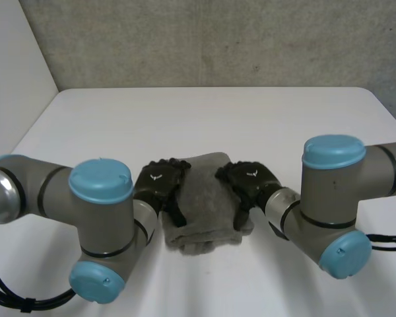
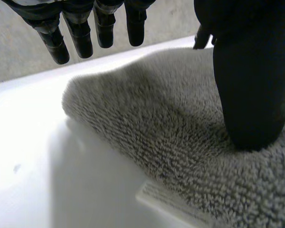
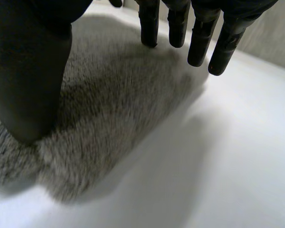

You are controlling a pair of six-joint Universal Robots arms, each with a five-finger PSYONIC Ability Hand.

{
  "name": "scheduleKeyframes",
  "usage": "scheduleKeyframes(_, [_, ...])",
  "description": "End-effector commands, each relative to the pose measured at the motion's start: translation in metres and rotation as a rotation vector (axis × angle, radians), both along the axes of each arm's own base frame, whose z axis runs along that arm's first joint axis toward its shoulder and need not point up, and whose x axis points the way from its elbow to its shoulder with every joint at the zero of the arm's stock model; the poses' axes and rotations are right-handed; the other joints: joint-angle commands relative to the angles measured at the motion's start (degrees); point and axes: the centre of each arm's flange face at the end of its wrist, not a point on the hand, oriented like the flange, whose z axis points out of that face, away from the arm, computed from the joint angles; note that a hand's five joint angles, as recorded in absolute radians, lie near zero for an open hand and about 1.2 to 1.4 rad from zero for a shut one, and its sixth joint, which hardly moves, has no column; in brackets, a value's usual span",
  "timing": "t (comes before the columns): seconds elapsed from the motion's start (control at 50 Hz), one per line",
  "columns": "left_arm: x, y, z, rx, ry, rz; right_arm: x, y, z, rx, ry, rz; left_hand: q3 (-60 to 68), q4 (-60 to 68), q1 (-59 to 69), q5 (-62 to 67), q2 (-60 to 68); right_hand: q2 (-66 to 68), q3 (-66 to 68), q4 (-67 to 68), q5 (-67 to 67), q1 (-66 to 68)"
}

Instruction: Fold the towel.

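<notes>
We see a grey towel (image 1: 204, 208), already doubled into a thick, narrow bundle, lying on the white table (image 1: 218, 112) close to the robot and between its two arms. The left hand (image 1: 157, 182) sits at the bundle's left edge and the right hand (image 1: 249, 179) at its right edge. In the left wrist view the thumb rests on the pile while the fingers (image 2: 80, 40) hang straight and slightly spread above the cloth, pinching nothing. The right hand's fingers (image 3: 199, 45) stand the same way over the towel's far edge, thumb down on the pile. We judge the towel light, soft and limp: lifted from one point, it would likely sag and fall open. Its plush pile should give grip rather than slip, and nothing about it looks fragile. We would take hold at the side edges, thumb on top and fingers slid under all the layers, both hands moving together so the layers do not slide apart.
</notes>
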Motion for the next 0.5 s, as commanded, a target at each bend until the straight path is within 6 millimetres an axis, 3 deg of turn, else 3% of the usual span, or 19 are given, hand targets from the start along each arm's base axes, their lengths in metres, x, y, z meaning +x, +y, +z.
scheduleKeyframes(0.02, [0.003,0.000,0.070,-0.129,0.094,0.005,-0.008,0.004,0.086,-0.199,-0.113,-0.019,0.5,0.5,0.0,-1.7,0.5,-4.0,-3.7,-4.8,-3.5,-3.2])
scheduleKeyframes(0.04, [0.003,0.000,0.091,-0.167,0.126,0.009,-0.008,0.004,0.086,-0.199,-0.113,-0.019,0.5,0.5,0.0,-1.7,0.5,-4.0,-3.7,-4.8,-3.5,-3.2])
scheduleKeyframes(0.06, [0.003,0.000,0.091,-0.167,0.126,0.009,-0.011,0.005,0.110,-0.255,-0.143,-0.042,0.5,0.5,0.0,-1.7,0.5,-4.0,-3.7,-4.8,-3.5,-3.2])
scheduleKeyframes(0.08, [0.006,0.000,0.112,-0.205,0.155,0.015,-0.012,0.005,0.110,-0.256,-0.143,-0.042,0.5,0.5,0.0,-1.7,0.5,-4.0,-3.7,-4.8,-3.5,-3.2])
scheduleKeyframes(0.1, [0.006,0.000,0.112,-0.205,0.155,0.015,-0.020,0.003,0.133,-0.310,-0.166,-0.101,0.5,0.5,0.0,-1.7,0.5,-4.0,-3.7,-4.8,-3.5,-3.2])
scheduleKeyframes(0.12, [0.011,0.002,0.135,-0.242,0.182,0.024,-0.034,-0.001,0.154,-0.366,-0.170,-0.189,0.5,0.5,0.0,-1.7,0.5,-4.0,-3.7,-4.8,-3.5,-3.2])
scheduleKeyframes(0.14, [0.018,0.002,0.158,-0.278,0.205,0.039,-0.034,-0.002,0.154,-0.367,-0.170,-0.189,0.5,0.5,0.0,-1.7,0.5,-4.0,-3.7,-4.8,-3.5,-3.2])
scheduleKeyframes(0.16, [0.018,0.002,0.158,-0.279,0.205,0.039,-0.047,-0.004,0.172,-0.407,-0.173,-0.269,0.5,0.5,0.0,-1.7,0.5,-4.0,-3.7,-4.8,-3.5,-3.2])
scheduleKeyframes(0.18, [0.028,-0.001,0.179,-0.312,0.221,0.068,-0.058,-0.003,0.188,-0.435,-0.174,-0.334,0.5,0.5,0.0,-1.7,0.5,-4.0,-3.7,-4.8,-3.5,-3.2])
scheduleKeyframes(0.2, [0.041,-0.006,0.196,-0.333,0.229,0.102,-0.059,-0.003,0.188,-0.435,-0.174,-0.335,0.6,0.6,0.0,-1.6,0.5,-4.0,-3.7,-4.8,-3.5,-3.2])
scheduleKeyframes(0.22, [0.041,-0.006,0.196,-0.333,0.229,0.103,-0.066,0.000,0.202,-0.456,-0.178,-0.375,0.6,0.6,0.0,-1.6,0.5,-4.0,-3.7,-4.8,-3.5,-3.2])
scheduleKeyframes(0.26, [0.062,-0.010,0.216,-0.332,0.215,0.159,-0.073,0.001,0.212,-0.464,-0.175,-0.402,0.6,0.6,0.0,-1.6,0.5,-4.0,-3.7,-4.8,-3.5,-3.2])
scheduleKeyframes(0.34, [0.072,-0.008,0.224,-0.303,0.193,0.182,-0.089,-0.003,0.216,-0.418,-0.130,-0.444,0.8,0.7,0.2,-1.5,0.7,-4.0,-3.7,-4.8,-3.5,-3.2])
scheduleKeyframes(0.5, [0.076,0.000,0.216,-0.224,0.144,0.175,-0.092,-0.002,0.216,-0.398,-0.118,-0.435,0.5,0.5,0.0,-1.7,0.5,-4.0,-3.7,-4.8,-3.5,-3.2])
